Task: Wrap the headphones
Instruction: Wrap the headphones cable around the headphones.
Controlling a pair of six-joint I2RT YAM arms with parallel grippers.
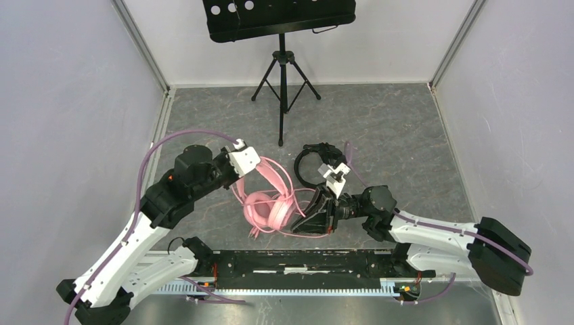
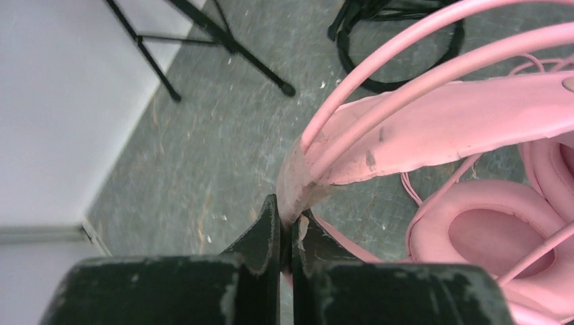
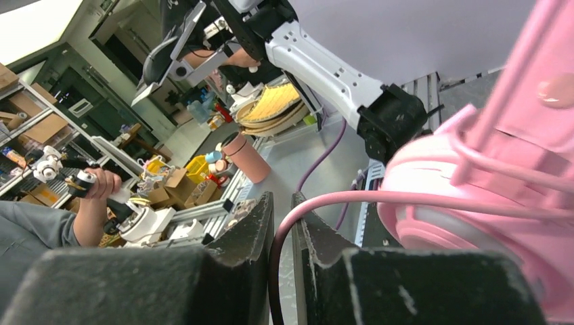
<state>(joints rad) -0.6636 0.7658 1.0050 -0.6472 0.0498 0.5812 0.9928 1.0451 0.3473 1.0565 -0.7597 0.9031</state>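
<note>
The pink headphones hang above the grey floor between my two arms, cups down and headband arching up to the left. My left gripper is shut on the middle of the headband, well away from the padded cups. My right gripper is at the right of the cups. Its jaws stand a little apart, and the pink cable runs loosely through the gap beside a cup. The black headphones lie just behind, untouched, also visible in the left wrist view.
A black tripod music stand stands at the back middle, one foot near the pink headband. White walls close in the floor on the left, back and right. The arms' base rail runs along the near edge.
</note>
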